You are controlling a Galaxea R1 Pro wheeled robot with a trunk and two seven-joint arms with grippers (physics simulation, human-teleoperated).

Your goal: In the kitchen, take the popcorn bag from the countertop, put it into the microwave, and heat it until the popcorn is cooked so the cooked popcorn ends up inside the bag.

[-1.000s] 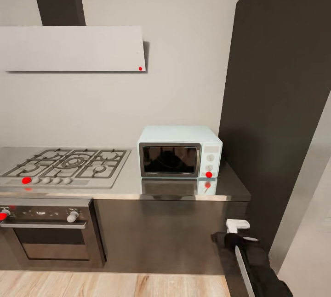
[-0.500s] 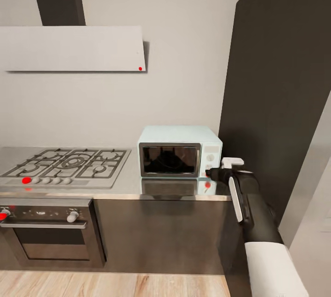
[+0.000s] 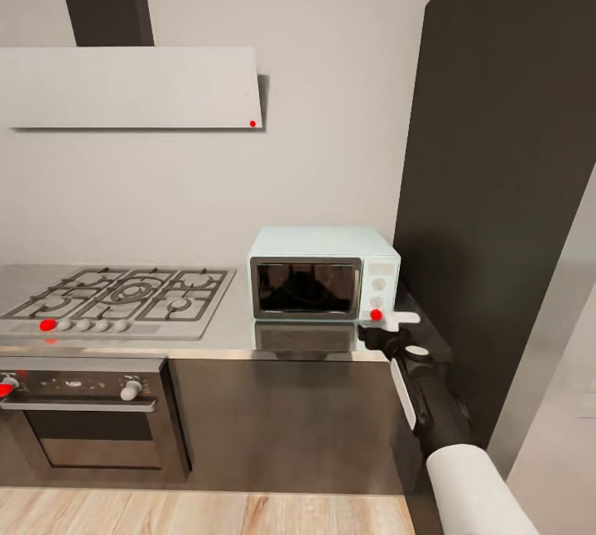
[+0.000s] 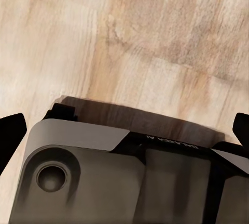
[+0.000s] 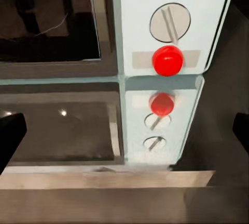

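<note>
Right gripper (image 3: 389, 326): fingers spread wide, empty, levelled at microwave (image 3: 323, 272) control panel on countertop (image 3: 240, 334), likely to press its red dot (image 5: 167, 60). Left gripper: spread over wood floor (image 4: 155, 42).

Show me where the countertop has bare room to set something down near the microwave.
The countertop is bare between the gas hob and the microwave, and along the strip before its door. Right of the microwave it is tight: a narrow gap to the dark panel, with the right claw at that front corner.
</note>
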